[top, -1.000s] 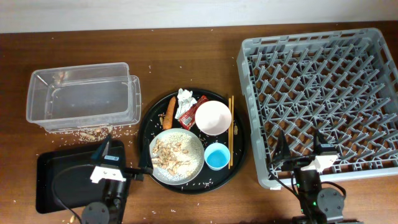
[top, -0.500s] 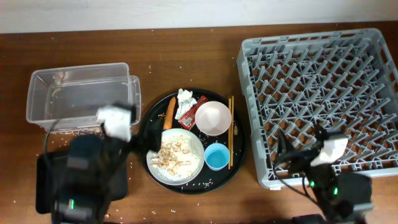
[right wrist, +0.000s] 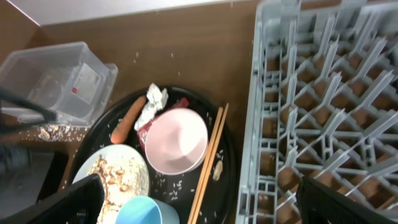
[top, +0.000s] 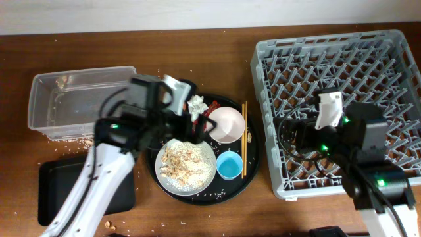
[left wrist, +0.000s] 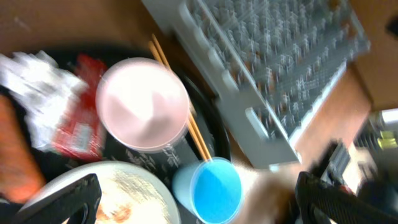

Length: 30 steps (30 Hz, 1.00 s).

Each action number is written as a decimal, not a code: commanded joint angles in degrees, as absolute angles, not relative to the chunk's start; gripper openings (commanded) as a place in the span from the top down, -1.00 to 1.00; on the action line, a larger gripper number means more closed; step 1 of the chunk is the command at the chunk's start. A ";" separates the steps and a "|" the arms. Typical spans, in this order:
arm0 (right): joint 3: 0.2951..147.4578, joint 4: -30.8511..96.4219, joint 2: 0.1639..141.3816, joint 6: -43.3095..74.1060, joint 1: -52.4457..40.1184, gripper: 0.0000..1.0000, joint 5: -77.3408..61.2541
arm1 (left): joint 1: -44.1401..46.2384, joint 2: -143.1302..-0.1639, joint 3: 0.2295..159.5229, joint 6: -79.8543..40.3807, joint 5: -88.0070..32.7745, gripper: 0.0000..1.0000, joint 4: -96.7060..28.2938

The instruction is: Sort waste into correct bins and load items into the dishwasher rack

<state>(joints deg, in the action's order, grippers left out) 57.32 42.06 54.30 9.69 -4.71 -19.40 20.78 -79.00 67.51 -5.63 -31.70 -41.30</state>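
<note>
Hovering by bowl [top: 225,124] — left gripper [left wrist: 196,186], jaws wide

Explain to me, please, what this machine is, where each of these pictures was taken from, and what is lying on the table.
This is a two-armed robot at a table. Each arm ends in a two-fingered hand. One picture looks straight down from above. The other two come from cameras on the wrists, each looking past its own hand. The left hand and the right hand are both open and hold nothing. On a round black tray lie a plate of food scraps, a pink-white bowl, a blue cup, chopsticks, a crumpled tissue, a red wrapper and a carrot piece. To its right stands a grey dishwasher rack. To its left are a clear tub and a flat black tray.
</note>
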 commanded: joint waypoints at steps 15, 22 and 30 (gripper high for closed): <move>61.04 49.06 67.88 16.99 5.32 -0.97 -23.99 | 40.25 -91.13 68.62 -5.52 -9.15 -0.62 -48.38; 61.04 51.27 67.88 16.97 5.32 -0.97 -23.79 | 40.69 -96.16 68.42 -5.52 -9.61 0.54 -48.03; 61.04 52.69 67.88 16.99 5.32 -0.97 -23.81 | 40.73 -96.33 68.40 -5.50 -9.52 0.62 -46.76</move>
